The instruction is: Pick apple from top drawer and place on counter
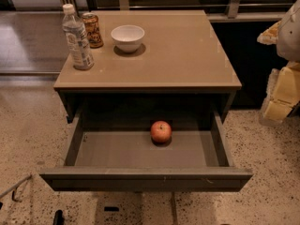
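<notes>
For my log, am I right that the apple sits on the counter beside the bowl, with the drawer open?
No: the camera view shows the apple inside the open drawer, not on the counter by the bowl. The gripper hangs at the right edge.

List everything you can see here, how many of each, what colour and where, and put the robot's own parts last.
apple: one, red with yellowish patches, on the top drawer's floor, near the middle towards the back
top drawer: one, grey-brown, pulled open under the counter
counter: one, glossy tan-beige, above the drawer
bowl: one, white, back left of the counter
bottle: one, clear with a white cap, upright near the counter's left edge
can: one, brown-gold, between bottle and bowl
floor: speckled terrazzo, around the cabinet
arm: one, white, upper right edge of view
tool: one, cream-yellow, right edge of view, beside the counter, away from the apple
</notes>
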`<action>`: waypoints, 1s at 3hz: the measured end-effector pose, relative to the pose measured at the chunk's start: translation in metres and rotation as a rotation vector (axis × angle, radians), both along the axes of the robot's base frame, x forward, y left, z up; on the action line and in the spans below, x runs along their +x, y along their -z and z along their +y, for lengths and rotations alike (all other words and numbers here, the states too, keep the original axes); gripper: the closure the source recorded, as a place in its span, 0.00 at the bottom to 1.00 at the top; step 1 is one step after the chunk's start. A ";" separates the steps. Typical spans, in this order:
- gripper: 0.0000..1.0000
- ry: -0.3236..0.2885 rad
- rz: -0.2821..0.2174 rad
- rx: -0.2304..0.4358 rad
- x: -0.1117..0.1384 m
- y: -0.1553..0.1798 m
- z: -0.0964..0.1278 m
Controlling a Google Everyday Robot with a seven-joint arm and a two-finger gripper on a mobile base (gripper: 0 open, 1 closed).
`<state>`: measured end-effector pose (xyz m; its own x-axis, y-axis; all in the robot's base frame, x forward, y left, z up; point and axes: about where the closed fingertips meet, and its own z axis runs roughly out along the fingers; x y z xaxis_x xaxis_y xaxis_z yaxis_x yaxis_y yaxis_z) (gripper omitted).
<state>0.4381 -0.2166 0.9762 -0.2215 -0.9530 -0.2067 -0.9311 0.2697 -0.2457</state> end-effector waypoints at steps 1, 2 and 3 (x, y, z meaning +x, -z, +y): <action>0.00 0.000 0.000 0.000 0.000 0.000 0.000; 0.09 0.000 0.000 0.000 0.000 0.000 0.000; 0.32 0.006 -0.005 0.043 0.003 0.013 0.001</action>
